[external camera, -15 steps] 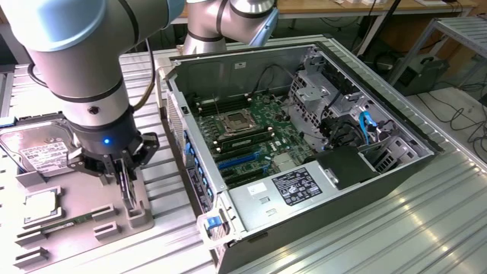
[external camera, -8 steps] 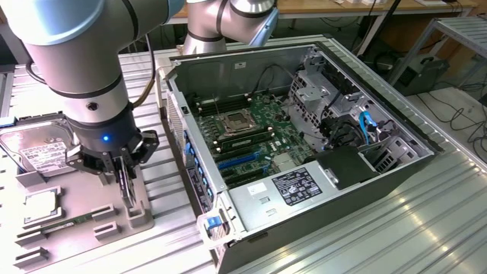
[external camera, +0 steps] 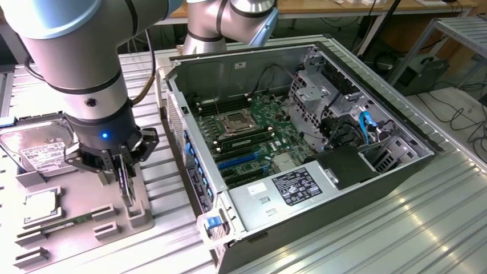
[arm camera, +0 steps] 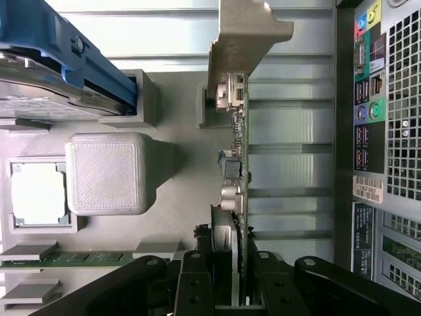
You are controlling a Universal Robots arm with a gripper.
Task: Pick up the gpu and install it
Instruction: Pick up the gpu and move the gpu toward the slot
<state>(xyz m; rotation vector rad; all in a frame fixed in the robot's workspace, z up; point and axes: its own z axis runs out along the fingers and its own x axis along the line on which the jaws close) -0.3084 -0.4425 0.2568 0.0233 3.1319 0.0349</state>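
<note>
The gpu (external camera: 128, 191) hangs edge-on as a dark sliver just above the grey holder tray (external camera: 72, 191) at the exterior view's left. In the wrist view the gpu (arm camera: 235, 164) is a thin green board running away from the camera, and its silver bracket (arm camera: 247, 36) is at the far end. My gripper (external camera: 123, 170) holds it from above, the fingers (arm camera: 197, 289) shut on both faces of the card at its near end. I cannot tell whether the card has left its slot. The open computer case (external camera: 304, 142) lies to the exterior view's right, motherboard (external camera: 251, 137) exposed.
On the tray sit a silver hard drive (external camera: 38, 151), a processor (external camera: 42, 208) and a narrow green memory stick (external camera: 68, 224). A raised grey block (arm camera: 105, 172) stands beside the card. The case's rear ports (arm camera: 368, 112) are close by. Ribbed metal table all around.
</note>
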